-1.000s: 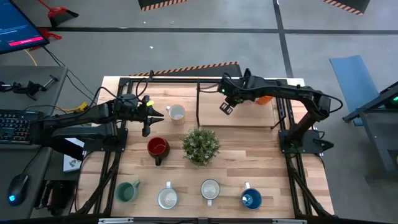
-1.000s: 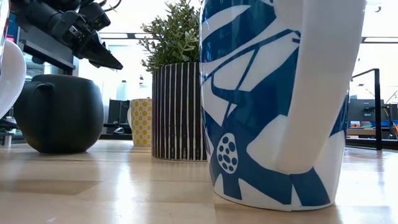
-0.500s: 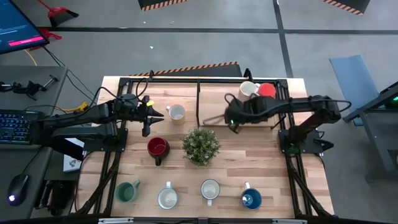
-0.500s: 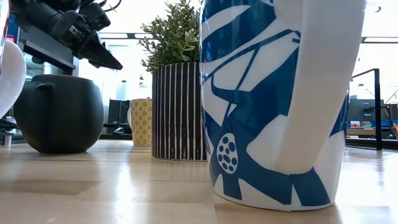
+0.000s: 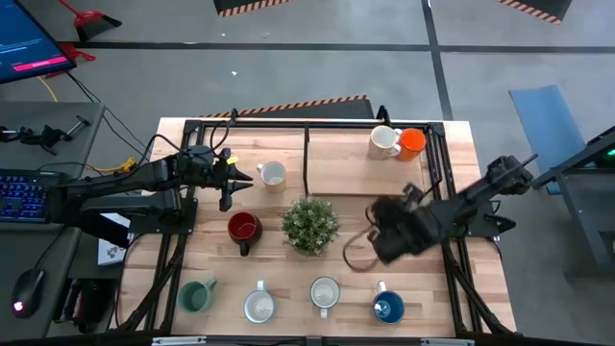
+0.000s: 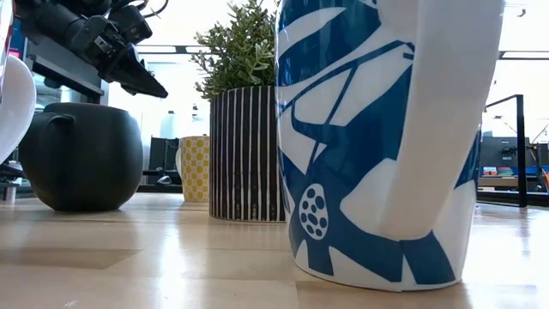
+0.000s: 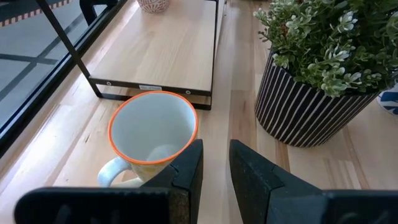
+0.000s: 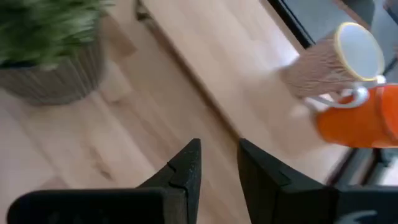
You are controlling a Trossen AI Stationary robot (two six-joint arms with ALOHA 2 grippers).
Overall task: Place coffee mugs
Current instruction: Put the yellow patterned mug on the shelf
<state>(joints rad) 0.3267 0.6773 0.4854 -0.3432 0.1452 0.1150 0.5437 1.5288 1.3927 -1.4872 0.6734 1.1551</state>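
Note:
Two mugs stand on the raised shelf at the far side: a cream patterned mug [image 5: 384,140] [image 8: 336,62] and an orange mug [image 5: 412,141] [image 8: 364,121]. A white mug with an orange rim [image 5: 273,175] [image 7: 152,130] stands just ahead of my left gripper [image 5: 231,185] [image 7: 216,165], which hovers part open and empty. A red mug [image 5: 243,229] stands left of the plant. Green [image 5: 197,295], white [image 5: 258,306], pale [image 5: 325,293] and blue [image 5: 388,308] [image 6: 386,137] mugs line the near edge. My right gripper [image 5: 373,242] [image 8: 219,165] hovers part open and empty, right of the plant.
The spiky plant in a striped pot [image 5: 309,223] [image 6: 244,150] stands at the table's middle, between the arms. The wooden shelf [image 5: 336,159] [image 7: 161,56] with its dark frame runs along the far side. Bare wood lies between the plant and the near row.
My right gripper has swung away from the shelf at the far side, toward the near edge, and now hangs beside the plant. The cream and orange mugs, covered by the arm before, now stand uncovered on the shelf.

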